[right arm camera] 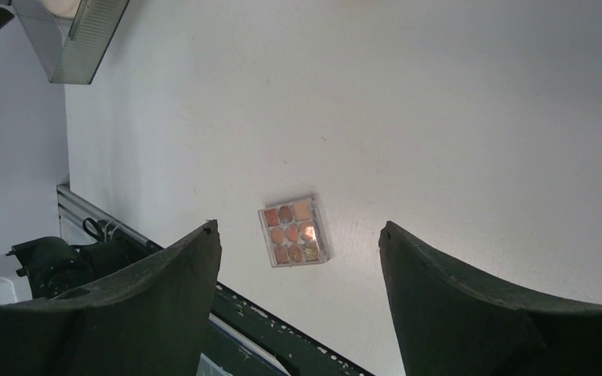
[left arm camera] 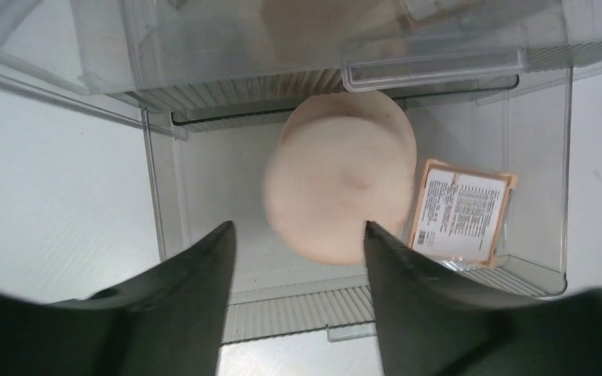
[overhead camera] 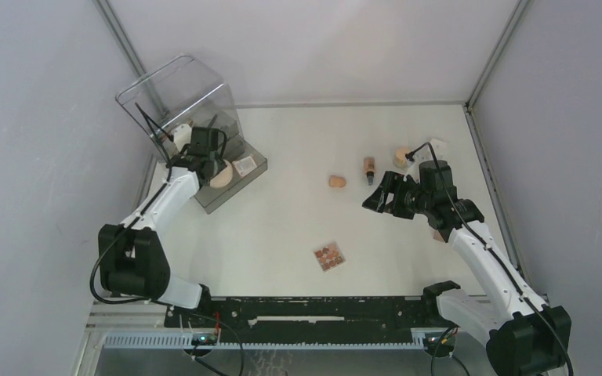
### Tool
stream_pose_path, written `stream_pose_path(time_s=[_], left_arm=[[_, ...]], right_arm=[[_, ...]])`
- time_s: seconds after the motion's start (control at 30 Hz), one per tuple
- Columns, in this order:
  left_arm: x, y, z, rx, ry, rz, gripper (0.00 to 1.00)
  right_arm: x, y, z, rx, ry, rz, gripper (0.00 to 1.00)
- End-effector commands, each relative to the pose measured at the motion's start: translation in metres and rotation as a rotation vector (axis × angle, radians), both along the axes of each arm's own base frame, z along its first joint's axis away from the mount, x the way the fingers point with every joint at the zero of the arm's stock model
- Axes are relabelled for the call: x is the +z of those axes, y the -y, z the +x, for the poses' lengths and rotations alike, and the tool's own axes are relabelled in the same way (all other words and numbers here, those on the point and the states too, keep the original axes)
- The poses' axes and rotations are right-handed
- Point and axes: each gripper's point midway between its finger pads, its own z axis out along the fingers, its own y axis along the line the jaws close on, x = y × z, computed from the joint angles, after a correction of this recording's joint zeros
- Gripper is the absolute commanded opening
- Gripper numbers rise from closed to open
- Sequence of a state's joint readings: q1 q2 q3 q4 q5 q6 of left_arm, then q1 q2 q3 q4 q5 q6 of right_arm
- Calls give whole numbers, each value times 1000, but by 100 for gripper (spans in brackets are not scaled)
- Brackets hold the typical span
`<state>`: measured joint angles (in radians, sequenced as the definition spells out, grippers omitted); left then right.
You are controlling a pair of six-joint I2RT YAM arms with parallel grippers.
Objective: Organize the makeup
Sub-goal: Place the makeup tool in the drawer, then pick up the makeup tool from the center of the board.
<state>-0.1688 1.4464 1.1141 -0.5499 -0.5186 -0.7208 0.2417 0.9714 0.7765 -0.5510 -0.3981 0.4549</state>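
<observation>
A: On the white table (overhead camera: 282, 211), how do your jaws stand?
B: Your left gripper (left arm camera: 298, 227) is parted, empty, in the clear organizer's tray (left arm camera: 165, 188), peach powder disc (left arm camera: 337, 172) just ahead. Your right gripper (right arm camera: 298, 227) gapes wide above bare table, to the right of the eyeshadow palette (overhead camera: 329, 255).

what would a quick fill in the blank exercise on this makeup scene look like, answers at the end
1. The palette lying on the table nearest the arm bases has ___ pans of colour.
2. The round peach disc lies in the clear ___, beside a second palette turned label side up.
3. The right gripper hovers above the table with its jaws ___.

Missing words: nine; organizer; open
</observation>
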Motion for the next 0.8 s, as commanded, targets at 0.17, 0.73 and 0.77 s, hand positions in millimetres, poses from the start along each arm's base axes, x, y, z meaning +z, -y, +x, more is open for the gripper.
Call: stream_pose_path(time_s=[0.17, 0.73, 0.77], left_arm=[[32, 21, 3, -74, 135, -86, 72], [31, 326, -13, -1029, 51, 0, 84], [26, 342, -13, -1078, 38, 7, 85]], right_arm=[[6, 3, 5, -15, 41, -1, 81], [15, 12, 5, -40, 96, -15, 82], [15, 16, 3, -55, 97, -29, 82]])
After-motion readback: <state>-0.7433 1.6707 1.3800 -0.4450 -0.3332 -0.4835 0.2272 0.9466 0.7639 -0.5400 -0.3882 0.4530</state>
